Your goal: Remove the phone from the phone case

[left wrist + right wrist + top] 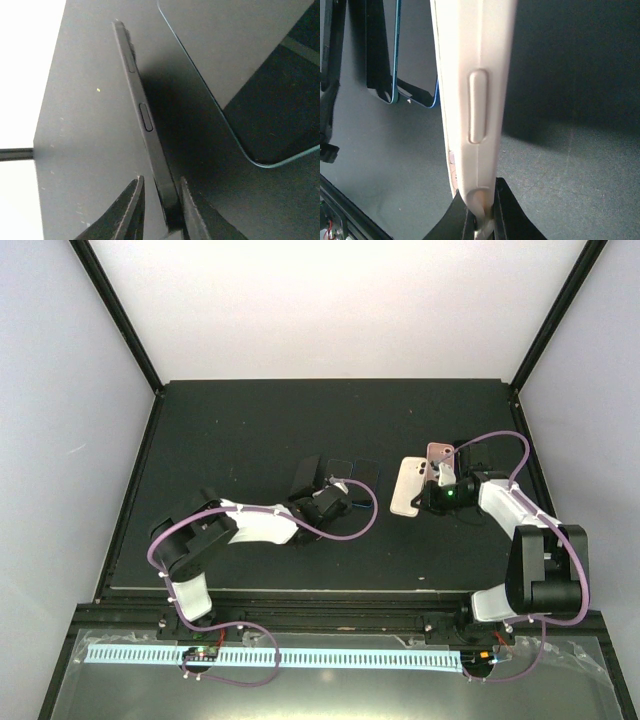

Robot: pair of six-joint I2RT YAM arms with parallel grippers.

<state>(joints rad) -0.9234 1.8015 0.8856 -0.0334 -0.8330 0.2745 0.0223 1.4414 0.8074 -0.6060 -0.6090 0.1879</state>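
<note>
Black matte desk [250, 430] fills the middle of the overhead view, and both arms reach in over it from the near edge. We see the left arm [250, 523] stretched toward the centre and the right arm [505, 502] bent in from the right side.

Next in size is the cream phone case [407, 488], right of centre and held on edge. The right wrist view shows its long side with one raised button. The right tool [482, 220] is pinching its lower end between both fingers. We cannot tell whether a handset sits inside it.

Just beyond it is a pink slab [440, 452]; contact between the two is unclear.

Near the desk's centre a teal-rimmed phone [340, 472] and a blue-rimmed phone [367, 472] lie flat, side by side.

Beside them a thin dark phone [142, 107] stands on its edge, and the left tool [161, 187] is open around its near end.
</note>
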